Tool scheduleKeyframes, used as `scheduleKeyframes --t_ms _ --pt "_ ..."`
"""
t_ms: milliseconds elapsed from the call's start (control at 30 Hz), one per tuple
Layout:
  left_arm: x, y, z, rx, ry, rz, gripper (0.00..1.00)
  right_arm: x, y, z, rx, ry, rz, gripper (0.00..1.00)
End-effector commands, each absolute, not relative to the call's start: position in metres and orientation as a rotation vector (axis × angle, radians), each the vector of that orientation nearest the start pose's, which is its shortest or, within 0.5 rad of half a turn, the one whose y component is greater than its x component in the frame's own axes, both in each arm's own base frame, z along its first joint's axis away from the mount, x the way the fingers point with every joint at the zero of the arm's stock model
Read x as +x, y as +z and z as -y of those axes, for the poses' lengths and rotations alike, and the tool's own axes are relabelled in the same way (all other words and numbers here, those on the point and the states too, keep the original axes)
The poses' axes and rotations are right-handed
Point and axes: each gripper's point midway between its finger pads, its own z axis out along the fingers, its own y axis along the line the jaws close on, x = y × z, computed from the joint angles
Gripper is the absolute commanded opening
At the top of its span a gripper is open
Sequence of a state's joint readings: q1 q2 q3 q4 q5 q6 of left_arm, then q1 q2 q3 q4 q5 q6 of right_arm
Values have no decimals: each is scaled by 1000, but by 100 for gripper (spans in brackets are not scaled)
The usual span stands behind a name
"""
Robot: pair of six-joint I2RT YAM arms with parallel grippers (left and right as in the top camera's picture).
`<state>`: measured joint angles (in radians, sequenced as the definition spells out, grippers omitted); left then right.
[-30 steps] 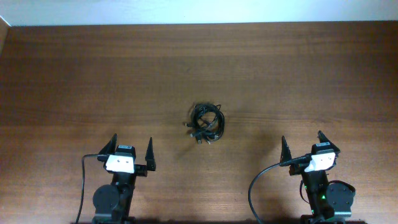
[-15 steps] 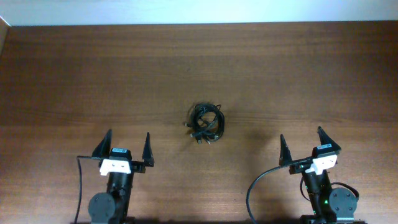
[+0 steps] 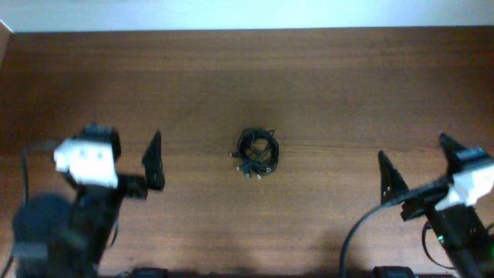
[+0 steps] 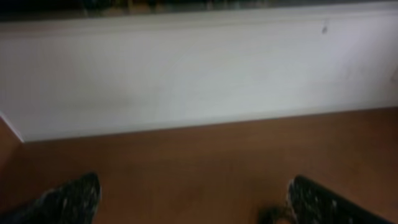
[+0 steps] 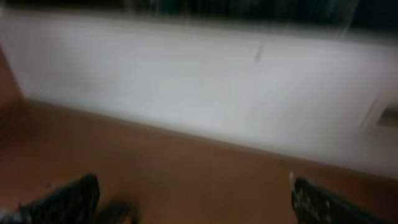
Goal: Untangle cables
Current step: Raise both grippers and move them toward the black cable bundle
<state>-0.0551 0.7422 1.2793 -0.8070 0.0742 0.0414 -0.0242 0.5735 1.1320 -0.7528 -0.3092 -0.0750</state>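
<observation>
The cables (image 3: 257,152) lie as one small knotted black bundle with silvery plug tips near the middle of the brown wooden table (image 3: 324,85). My left gripper (image 3: 123,148) is open and empty, blurred, to the left of the bundle and well apart from it. My right gripper (image 3: 423,164) is open and empty, to the right of the bundle and apart from it. In the left wrist view the open fingers (image 4: 196,202) frame bare table, with a dark blur by the right finger. The right wrist view (image 5: 196,202) is blurred too, with a dark smudge by the left finger.
A white wall (image 3: 247,14) runs along the table's far edge and shows in both wrist views (image 4: 199,68) (image 5: 205,81). A thick black arm cable (image 3: 363,228) loops near the right arm at the front edge.
Both arms have risen from the front edge and moved forward toward the table's middle depth, the left one blurred by motion. The cable bundle has not moved. Both grippers stay open.
</observation>
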Motion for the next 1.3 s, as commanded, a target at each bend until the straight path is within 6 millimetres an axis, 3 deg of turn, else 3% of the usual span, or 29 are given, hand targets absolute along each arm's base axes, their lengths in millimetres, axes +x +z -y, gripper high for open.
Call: scheduleKeyframes --t_ms 0,33,67,133,233,367,400,433,467,500,633,667,700,733,867,900,1000,1033,1067,1100,1267 --pt "281 377 45 203 -190 -2078 99 232 409 -62 -311 323 -1900 98" --pt "295 354 50 213 -226 -2190 99 241 403 -62 -301 344 -1984 98" --pt "300 344 52 216 -242 -2237 99 247 395 -62 -292 361 -2053 98" --pt "317 298 69 249 -377 -2410 99 262 374 -73 -305 484 -2200 98" --pt "340 245 103 288 -674 -2569 99 276 345 -112 -370 886 -2317 98" --pt "355 193 108 253 -756 -2715 99 306 297 -115 -294 1000 -2491 98" --pt "358 177 108 238 -769 -2765 84 314 280 -117 -266 1052 -2545 94" --pt "360 161 108 222 -780 -2812 0 318 270 -119 -247 1099 -2579 68" --pt "359 149 108 209 -790 -2852 0 322 255 -122 -228 1132 -2633 22" --pt "360 137 108 198 -795 -2884 0 324 241 -127 -221 1157 -2681 4" --pt "362 102 102 166 -751 -2987 0 324 193 -158 -306 1169 -2848 7" --pt "362 89 90 158 -637 -3033 9 321 175 -172 -361 1147 -2904 52" --pt "363 84 81 156 -557 -3052 37 321 165 -180 -378 1126 -2939 67" --pt "363 82 74 155 -486 -3064 49 322 152 -185 -356 1066 -2991 74" --pt "368 81 72 157 -460 -3048 79 339 96 -202 -173 657 -3130 80" --pt "369 81 72 158 -459 -3046 82 345 82 -208 -152 534 -3125 80" --pt "370 81 72 159 -459 -3042 99 350 58 -222 -129 383 -3117 79" --pt "370 81 72 159 -459 -3042 99 349 50 -230 -157 383 -3122 73" --pt "370 81 72 159 -459 -3042 99 346 41 -234 -178 357 -3134 60" --pt "370 81 72 159 -459 -3042 99 346 35 -232 -184 316 -3141 49" --pt "369 81 72 159 -458 -3043 91 348 22 -207 -169 98 -3156 15"
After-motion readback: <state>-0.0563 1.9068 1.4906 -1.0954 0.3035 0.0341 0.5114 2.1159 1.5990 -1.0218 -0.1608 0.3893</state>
